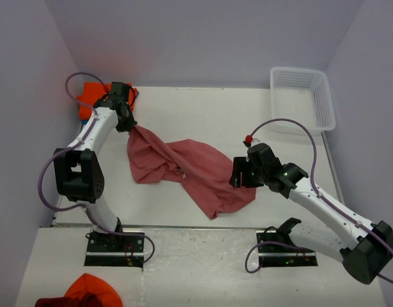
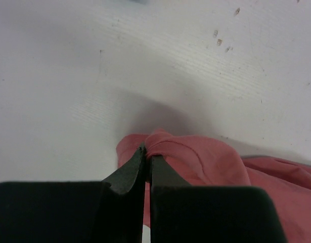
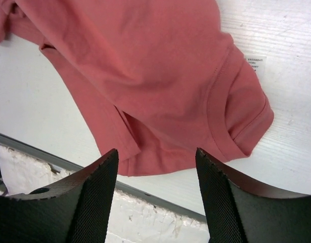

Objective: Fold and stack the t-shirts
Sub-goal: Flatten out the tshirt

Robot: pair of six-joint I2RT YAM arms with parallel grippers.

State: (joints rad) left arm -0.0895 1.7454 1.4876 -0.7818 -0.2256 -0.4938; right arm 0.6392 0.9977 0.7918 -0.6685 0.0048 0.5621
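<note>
Left claw (image 1: 128, 125): jaws shut on a gathered corner of the salmon-red t-shirt (image 1: 183, 167), at the far left of the table (image 1: 215, 109); the wrist view shows the cloth bunched between the black fingers (image 2: 126, 174). Right claw (image 1: 237, 174): jaws apart, poised over the opposite end of the same shirt near the table's front edge, with no cloth seen clamped. The shirt lies rumpled and stretched diagonally between the two claws. Small white tag (image 3: 255, 63): on the table just beside the shirt's seamed edge. Orange t-shirt (image 1: 87, 96): far left corner, partly hidden behind the left arm (image 1: 94, 131). White lattice basket (image 1: 301, 96): far right corner, well apart from the shirt. Orange cloth heap (image 1: 91, 288): on the near ledge, left of the arm bases.
</note>
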